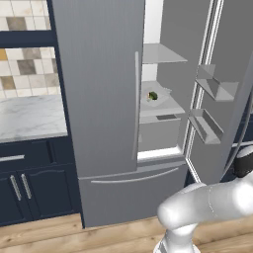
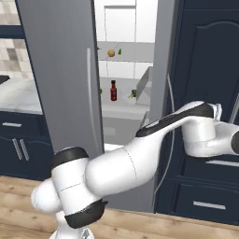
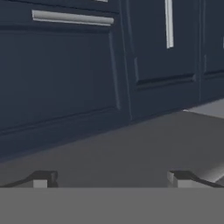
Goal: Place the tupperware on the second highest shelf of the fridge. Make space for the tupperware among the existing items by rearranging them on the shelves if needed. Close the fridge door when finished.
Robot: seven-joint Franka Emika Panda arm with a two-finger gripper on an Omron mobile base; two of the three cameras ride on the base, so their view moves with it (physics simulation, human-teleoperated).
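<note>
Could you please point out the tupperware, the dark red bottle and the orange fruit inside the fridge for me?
tupperware [image 1: 154,96]: left base view, on the green broccoli inside the tray.
dark red bottle [image 2: 113,92]: right base view, on its red body.
orange fruit [image 2: 111,53]: right base view, on the fruit's middle.

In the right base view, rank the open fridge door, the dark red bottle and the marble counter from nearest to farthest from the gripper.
The gripper is at the arm's far right end, facing the navy cabinets.
1. Open fridge door: just left of the wrist.
2. Dark red bottle: inside the fridge, on a shelf.
3. Marble counter: far left, beyond the closed door.
</note>
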